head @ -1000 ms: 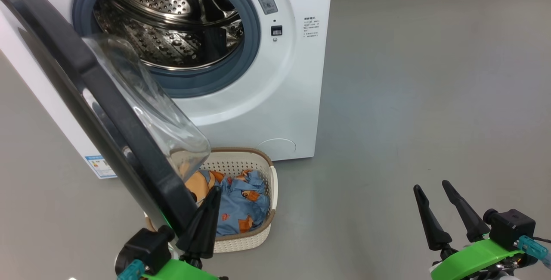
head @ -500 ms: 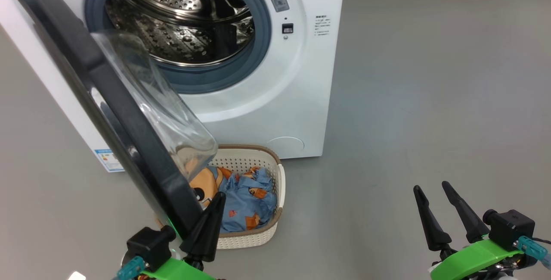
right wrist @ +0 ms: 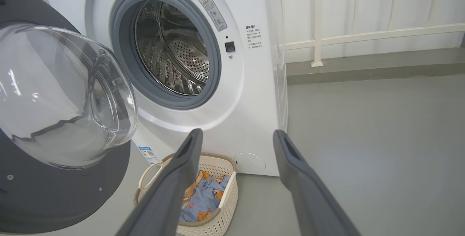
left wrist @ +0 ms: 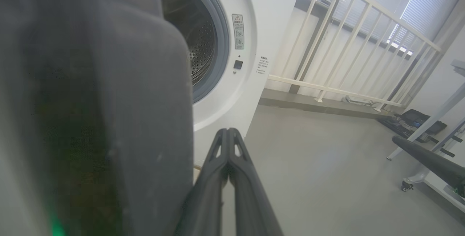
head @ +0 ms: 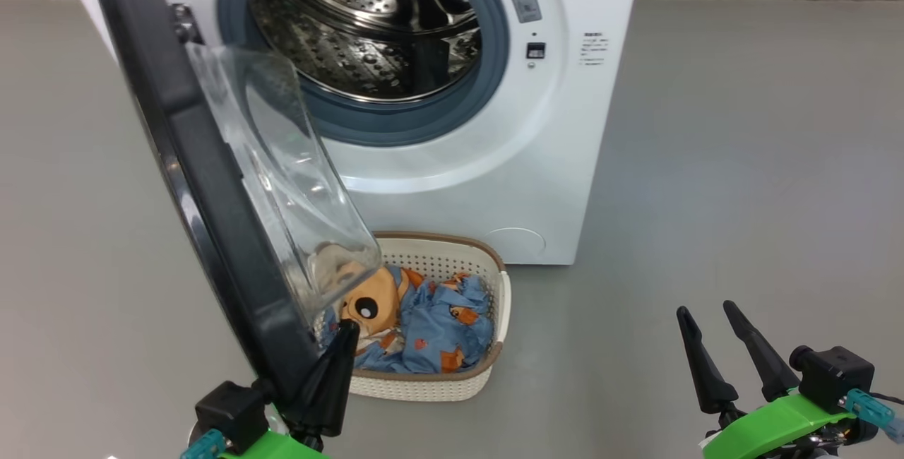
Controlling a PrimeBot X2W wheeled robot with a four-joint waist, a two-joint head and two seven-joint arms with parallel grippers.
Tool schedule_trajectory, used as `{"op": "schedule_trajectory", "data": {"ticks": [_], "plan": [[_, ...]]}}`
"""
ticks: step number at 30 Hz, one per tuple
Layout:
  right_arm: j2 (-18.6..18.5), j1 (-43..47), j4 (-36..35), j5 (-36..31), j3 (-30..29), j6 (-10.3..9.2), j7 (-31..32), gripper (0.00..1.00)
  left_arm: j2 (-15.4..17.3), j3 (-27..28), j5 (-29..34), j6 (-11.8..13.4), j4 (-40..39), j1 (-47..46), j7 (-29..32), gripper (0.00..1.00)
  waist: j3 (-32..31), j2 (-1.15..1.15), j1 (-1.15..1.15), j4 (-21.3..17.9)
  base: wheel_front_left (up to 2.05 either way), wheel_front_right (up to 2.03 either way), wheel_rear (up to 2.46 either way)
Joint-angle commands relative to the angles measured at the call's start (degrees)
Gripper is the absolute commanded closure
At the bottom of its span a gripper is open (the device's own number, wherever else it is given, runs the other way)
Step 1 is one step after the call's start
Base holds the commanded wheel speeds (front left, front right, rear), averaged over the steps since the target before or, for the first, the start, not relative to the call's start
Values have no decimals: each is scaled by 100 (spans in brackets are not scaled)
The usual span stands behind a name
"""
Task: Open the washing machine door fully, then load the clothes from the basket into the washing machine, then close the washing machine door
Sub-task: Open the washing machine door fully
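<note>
I count one big white front-loading washing machine [head: 452, 183], one round glossy black door [head: 205, 212] with a bulging clear glass bowl [head: 282, 176], one small cream perforated plastic basket [head: 424, 387] with a brown rim band, and two hands. The light blue cartoon-print clothes [head: 438, 325] with orange fox motifs lie in a single heap. One piece shows a tan animal face, but I can't tell how many garments there are.

The door stands swung well out from the opening, hinged on my left of it, and the perforated steel drum [head: 381, 28] shows behind the grey rubber gasket [head: 494, 85]. The basket sits on the grey floor [head: 741, 162] just in front of the machine's lower panel, with the clothes inside it. From the head camera the door's glass covers part of the basket.

My left hand [head: 346, 328] is clenched, its fingers pressed together with nothing between them. It lies right along the door's lower edge, and I can't confirm contact. In the left wrist view the hand [left wrist: 227, 131] points up beside the door's dark rim [left wrist: 109, 119].

My right hand [head: 705, 309] is spread wide and holds nothing. It hangs over bare floor well apart from the machine. Its wrist camera shows the hand [right wrist: 238, 136] aimed at the machine's lower front, above the basket [right wrist: 221, 214].
</note>
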Motion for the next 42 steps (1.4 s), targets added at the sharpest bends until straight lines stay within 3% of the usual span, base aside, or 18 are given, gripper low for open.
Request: {"op": "schedule_trajectory", "data": {"ticks": [1, 13, 26, 42], "plan": [[-34, -170, -106, -7, 125, 56, -69, 0, 225, 437, -23, 97, -96, -162, -38, 100, -23, 0, 0, 164, 0, 0, 0], [42, -150, -74, -8, 113, 56, -69, 0, 406, 680, -123, 252, -95, -36, -29, 100, -30, 0, 0, 654, 0, 0, 0], [105, -158, -69, -24, 92, 56, -69, 0, 907, 1220, -242, 583, 21, -182, 218, 100, 47, 0, 0, 1025, 0, 0, 0], [127, -430, -91, -110, 96, 56, -69, 0, 1760, 1877, -621, 499, 1174, -1017, 478, 100, 531, 0, 0, 1388, 0, 0, 0]]}}
